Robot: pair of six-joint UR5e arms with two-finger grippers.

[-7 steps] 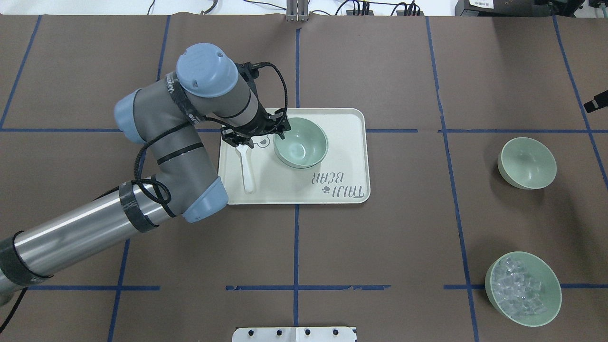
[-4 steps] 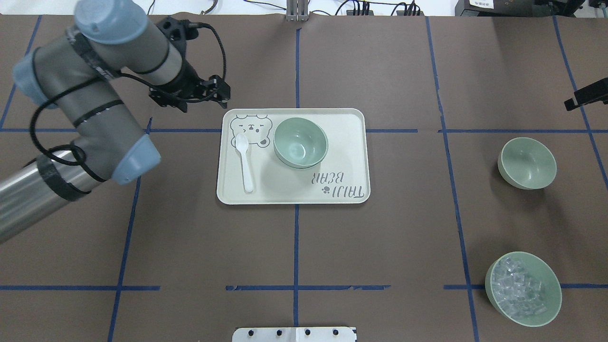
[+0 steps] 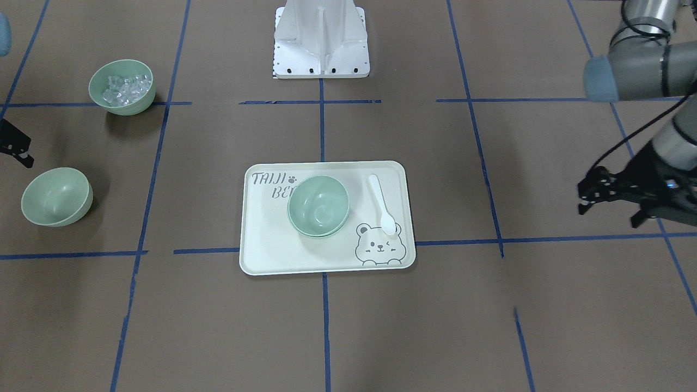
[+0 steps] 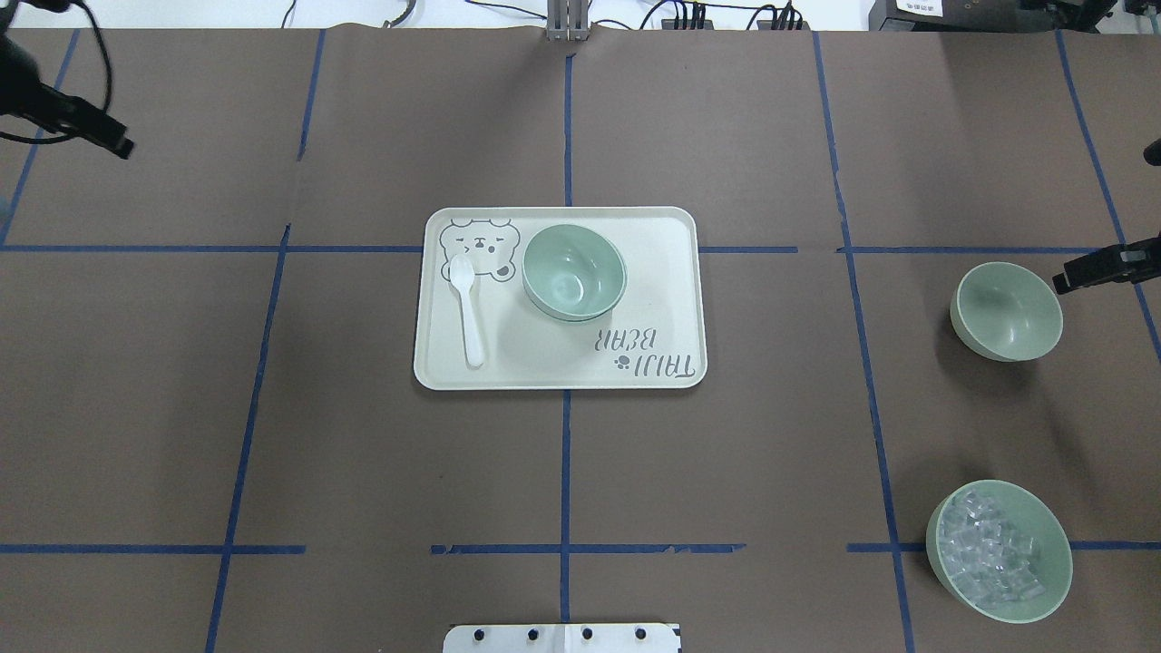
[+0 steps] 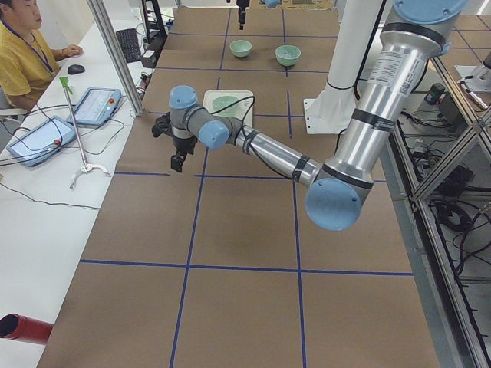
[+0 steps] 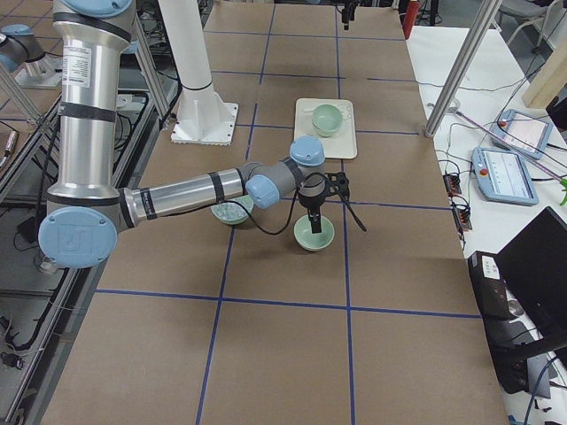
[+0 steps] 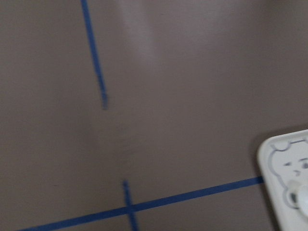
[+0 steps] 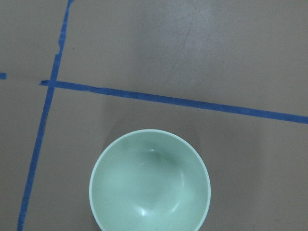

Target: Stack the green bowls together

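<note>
Now that the left gripper [image 3: 607, 213] has swung clear of the cream rectangular tray [image 4: 653, 236], jaws spread and empty, two pale sage-green plastic bowls [image 4: 573, 272] sit nested on it. The third bowl [image 4: 1007, 311] waits on the table [image 4: 363, 472], well off toward the robot's right of the tray. The right gripper [image 4: 1075, 275] hangs over that bowl's edge, and I can't tell how its jaws stand.

My table [image 4: 363, 472] is covered in brown paper crossed by blue tape lines [image 4: 564, 472]. Across from me runs a white desk [image 5: 46, 230] with tablets [image 5: 96, 106] and a keyboard [image 5: 126, 44], a man in yellow [image 5: 23, 54] at it.

Room on every side of lone green bowl [image 4: 1007, 311], ice-filled bowl [image 4: 998, 551] well apart — spoon [image 4: 469, 313] beside stacked bowls [image 4: 573, 272] on tray [image 4: 653, 227]
</note>
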